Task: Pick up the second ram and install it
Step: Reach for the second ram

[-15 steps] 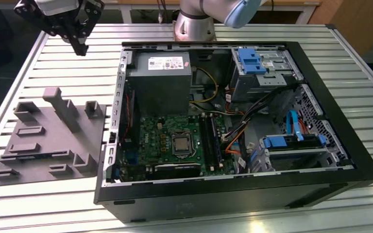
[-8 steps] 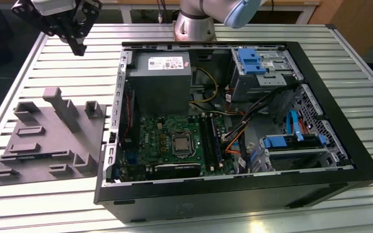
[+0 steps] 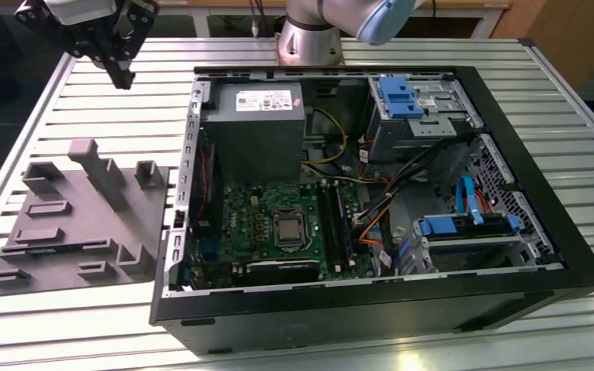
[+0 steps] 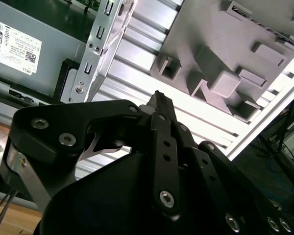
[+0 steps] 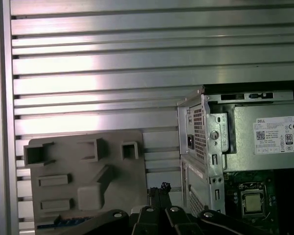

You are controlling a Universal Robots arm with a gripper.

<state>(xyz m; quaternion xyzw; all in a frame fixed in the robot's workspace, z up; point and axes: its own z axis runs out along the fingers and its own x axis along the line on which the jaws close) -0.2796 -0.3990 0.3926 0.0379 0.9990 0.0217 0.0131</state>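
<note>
Over ribbed aluminium counter, black pincer, tips pressed together. In the exterior view, ten o'clock from open black computer case, twelve o'clock from grey moulded fixture plate.

A workshop: slatted aluminium bench, opened computer case, grey fixture plate.

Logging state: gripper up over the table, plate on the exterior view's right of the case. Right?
Not quite. The plate lies on the exterior view's left of the case, as the exterior view shows. The gripper is up over the table.
</note>
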